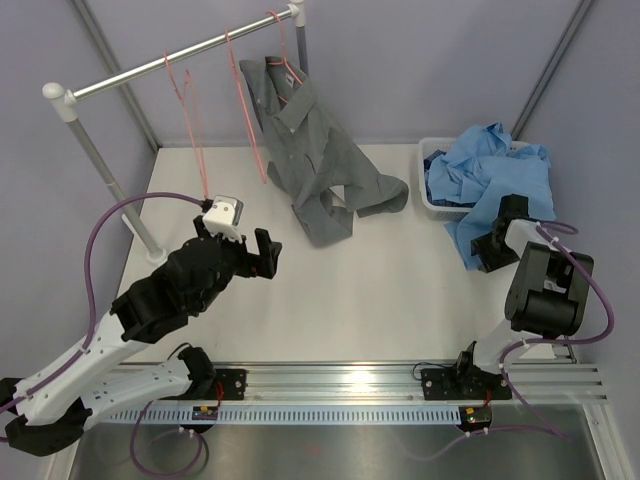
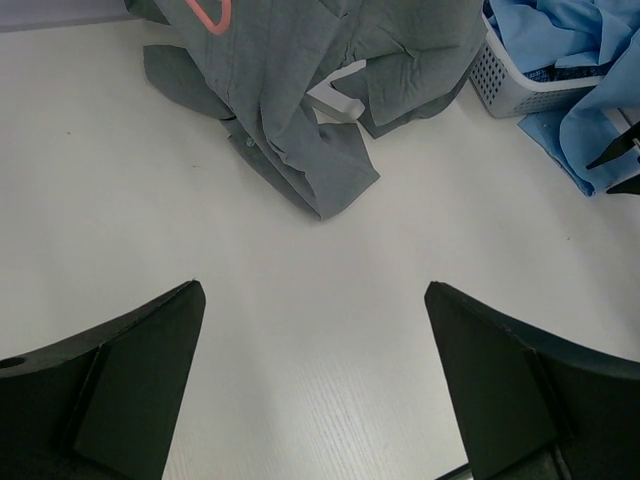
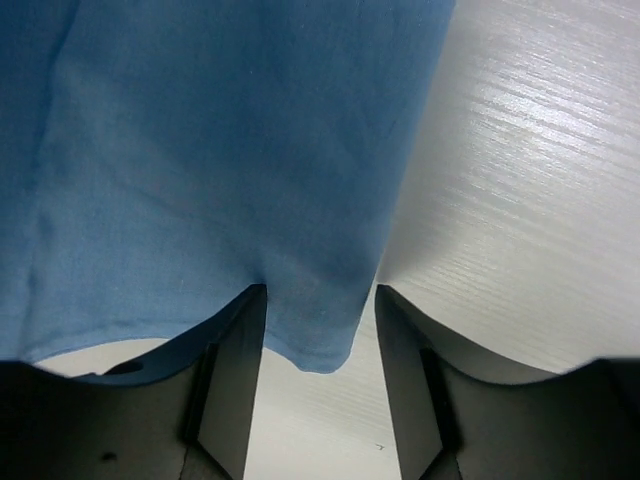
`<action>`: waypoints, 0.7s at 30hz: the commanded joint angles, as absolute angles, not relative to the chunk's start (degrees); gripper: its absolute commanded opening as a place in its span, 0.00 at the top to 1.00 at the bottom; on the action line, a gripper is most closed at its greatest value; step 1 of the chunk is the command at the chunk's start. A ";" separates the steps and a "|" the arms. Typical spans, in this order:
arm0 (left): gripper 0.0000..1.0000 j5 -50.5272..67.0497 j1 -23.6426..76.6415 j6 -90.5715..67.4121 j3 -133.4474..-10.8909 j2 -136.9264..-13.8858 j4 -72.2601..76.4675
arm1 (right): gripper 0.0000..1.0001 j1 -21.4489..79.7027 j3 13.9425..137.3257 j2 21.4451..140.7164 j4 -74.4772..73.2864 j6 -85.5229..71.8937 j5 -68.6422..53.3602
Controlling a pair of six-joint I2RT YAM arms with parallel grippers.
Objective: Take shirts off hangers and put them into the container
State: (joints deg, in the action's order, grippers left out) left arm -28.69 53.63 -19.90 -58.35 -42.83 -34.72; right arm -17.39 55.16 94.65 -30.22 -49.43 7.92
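At the far right of the white counter (image 1: 350, 300), the right hand (image 3: 320, 300) stands with its jaws part-way apart astride the lower hem of the light blue shirt (image 1: 500, 170); the thin cloth hangs between the two dark fingers (image 3: 230, 380) but does not look pinched yet. That shirt is heaped in the container (image 2: 505, 85), a white plastic basket with lattice-slotted walls, plainly too small for it; a wide flap spills over the near rim onto the counter, which is likely why the hand is set at that loose edge, to gather it in.

Across the counter the left hand (image 2: 312, 288) hovers with jaws at full spread and nothing in them, facing the grey shirt (image 1: 310, 150); judged from that aim, this garment is next. The grey shirt hangs by its collar from a thin pink wire hanger (image 1: 290, 65) at the end of a metal rail (image 1: 180, 62); its soft, creased tail and sleeves slump on the counter, seemingly because the rail sits low. Two more wire hangers (image 1: 247, 110) of the same triangular shape dangle bare beside it; the counter surface is smooth, pale and faintly grained.
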 commanded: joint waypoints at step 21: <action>0.01 -32.96 53.44 -18.11 -57.39 -38.93 -33.49 | 1.00 -17.58 65.73 85.18 -35.06 -47.56 12.04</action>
